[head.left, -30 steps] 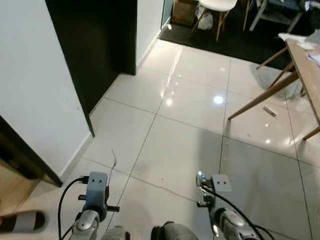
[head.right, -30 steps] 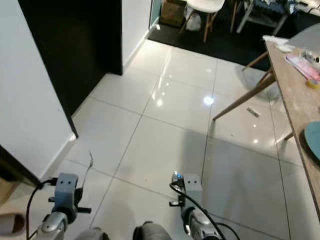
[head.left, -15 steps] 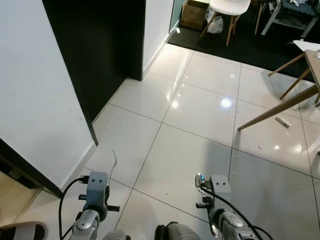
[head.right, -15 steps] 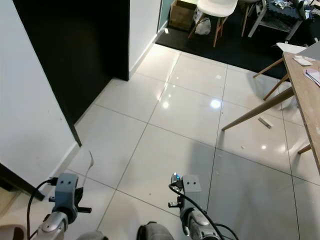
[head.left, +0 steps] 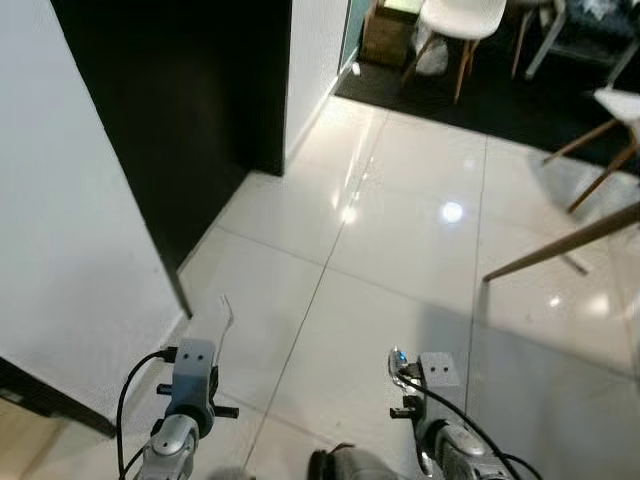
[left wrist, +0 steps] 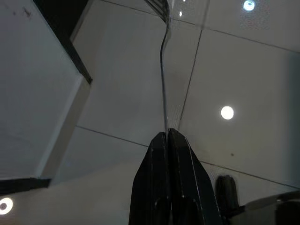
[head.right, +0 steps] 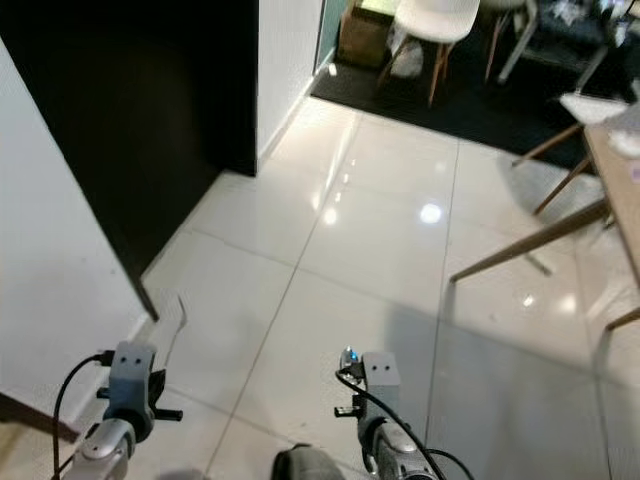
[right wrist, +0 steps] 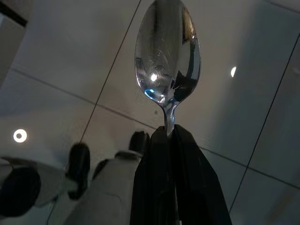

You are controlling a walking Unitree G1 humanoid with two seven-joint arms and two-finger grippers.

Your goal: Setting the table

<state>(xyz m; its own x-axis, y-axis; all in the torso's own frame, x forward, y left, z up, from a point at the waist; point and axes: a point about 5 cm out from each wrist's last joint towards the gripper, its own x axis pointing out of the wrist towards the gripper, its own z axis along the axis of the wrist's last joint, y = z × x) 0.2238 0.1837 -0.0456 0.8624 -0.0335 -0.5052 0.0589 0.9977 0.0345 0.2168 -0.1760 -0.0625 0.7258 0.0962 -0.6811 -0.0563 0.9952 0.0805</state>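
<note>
From the head camera, glossy white floor tiles (head.left: 400, 260) spread ahead, with a dark doorway (head.left: 190, 110) on the left, a white chair with wooden legs (head.left: 455, 25) far ahead, and a wooden table's slanted leg (head.left: 560, 245) at right. Both silver arms sit low in frame.

The left wrist camera looks along the left gripper (left wrist: 167, 133), whose black fingers are clenched on the thin handle of a silver metal fork (left wrist: 163, 61), tines pointing away over the tiles.

The right wrist camera looks along the right gripper (right wrist: 169, 131), pinched tight on the neck of a shiny silver spoon (right wrist: 167, 56), bowl held beyond the fingertips above the floor.
</note>
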